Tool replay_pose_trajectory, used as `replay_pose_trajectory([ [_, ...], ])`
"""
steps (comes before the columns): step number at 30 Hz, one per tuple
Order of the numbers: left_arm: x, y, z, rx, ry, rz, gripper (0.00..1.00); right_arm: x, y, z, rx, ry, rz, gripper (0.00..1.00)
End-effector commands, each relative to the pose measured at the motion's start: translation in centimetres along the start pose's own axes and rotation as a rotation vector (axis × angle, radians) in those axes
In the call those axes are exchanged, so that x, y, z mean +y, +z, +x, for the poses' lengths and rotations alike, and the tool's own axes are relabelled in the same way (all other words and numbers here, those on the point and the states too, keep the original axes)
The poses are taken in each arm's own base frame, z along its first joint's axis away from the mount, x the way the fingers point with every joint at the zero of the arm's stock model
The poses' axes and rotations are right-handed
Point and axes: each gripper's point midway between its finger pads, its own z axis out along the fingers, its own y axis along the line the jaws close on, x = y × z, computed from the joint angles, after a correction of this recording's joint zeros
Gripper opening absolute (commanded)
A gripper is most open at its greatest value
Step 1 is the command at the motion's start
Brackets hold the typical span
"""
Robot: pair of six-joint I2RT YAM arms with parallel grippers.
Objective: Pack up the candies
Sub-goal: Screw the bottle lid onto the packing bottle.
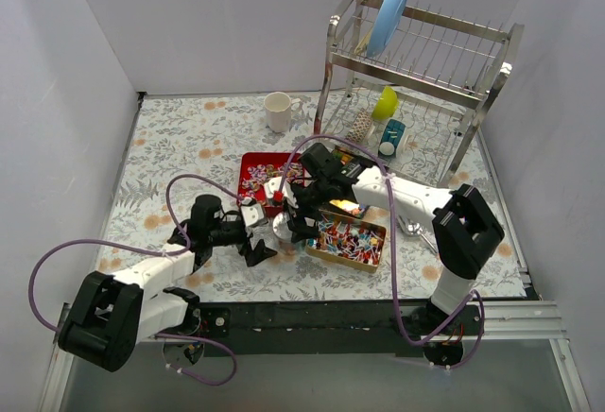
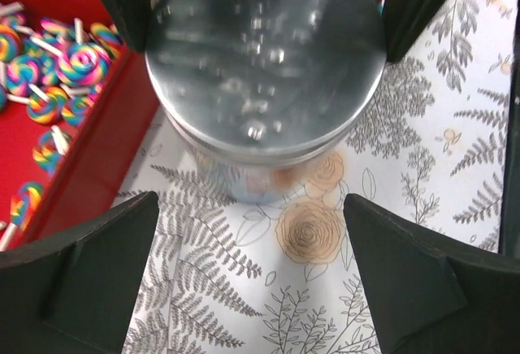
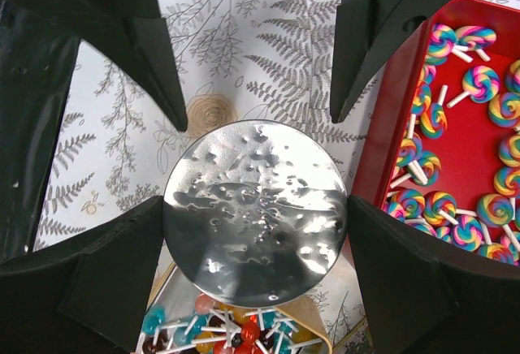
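Observation:
A clear jar with a round silver lid (image 3: 256,208) stands between the red tray (image 1: 255,161) and the gold tray (image 1: 376,232). My right gripper (image 3: 256,236) is shut on it, one finger on each side; in the top view it is at the table's middle (image 1: 293,223). Swirl lollipop candies (image 3: 479,86) fill the red tray. Ball lollipops (image 3: 244,342) and small wrapped candies (image 1: 348,239) lie in the gold tray. My left gripper (image 2: 250,236) is open and empty, low over the tablecloth just short of the jar (image 2: 264,62). Its fingers (image 3: 138,37) face the jar from the left.
A steel dish rack (image 1: 416,72) at the back right holds a blue plate (image 1: 389,10), a yellow-green cup (image 1: 385,103) and a teal container (image 1: 391,135). A white mug (image 1: 278,111) stands behind the red tray. White walls enclose the table.

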Motion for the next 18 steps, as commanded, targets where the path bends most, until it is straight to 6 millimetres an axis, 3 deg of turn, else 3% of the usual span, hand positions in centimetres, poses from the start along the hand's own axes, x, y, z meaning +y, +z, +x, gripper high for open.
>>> replay_pose_trajectory([
  [1,0.6,-0.5,-3.3,-0.038,-0.044,-0.005,0.98,-0.2,1.3,6.5,0.2,0.185,0.097,0.64],
  [3,0.8,-0.6,-5.4,-0.076,-0.073,-0.003,0.98,0.1,1.5,7.3,0.212,0.211,0.109,0.62],
  [6,0.9,-0.8,-8.0,-0.118,-0.286,-0.015,0.98,0.7,1.5,7.6,0.203,0.243,0.112,0.62],
  [9,0.6,-0.8,-7.8,-0.126,-0.458,-0.09,0.98,0.9,1.4,7.5,0.197,0.254,0.117,0.62],
  [10,0.4,-0.6,-8.1,-0.142,-0.461,-0.115,0.98,1.1,1.4,7.7,0.201,0.258,0.116,0.62],
  [11,1.3,-0.7,-7.8,-0.137,-0.474,-0.207,0.98,1.0,1.3,7.6,0.2,0.254,0.12,0.62],
  [12,1.1,-1.0,-9.2,-0.196,-0.435,-0.228,0.98,0.9,1.2,7.7,0.201,0.256,0.124,0.62],
  [14,1.9,-1.5,-9.1,-0.223,-0.468,-0.318,0.98,0.8,1.0,7.6,0.2,0.252,0.129,0.62],
  [17,2.0,-2.0,-9.6,-0.236,-0.632,-0.403,0.98,0.7,0.7,7.4,0.199,0.251,0.133,0.62],
  [18,0.9,-1.8,-8.7,-0.209,-0.716,-0.406,0.98,0.6,0.6,7.3,0.199,0.248,0.133,0.61],
])
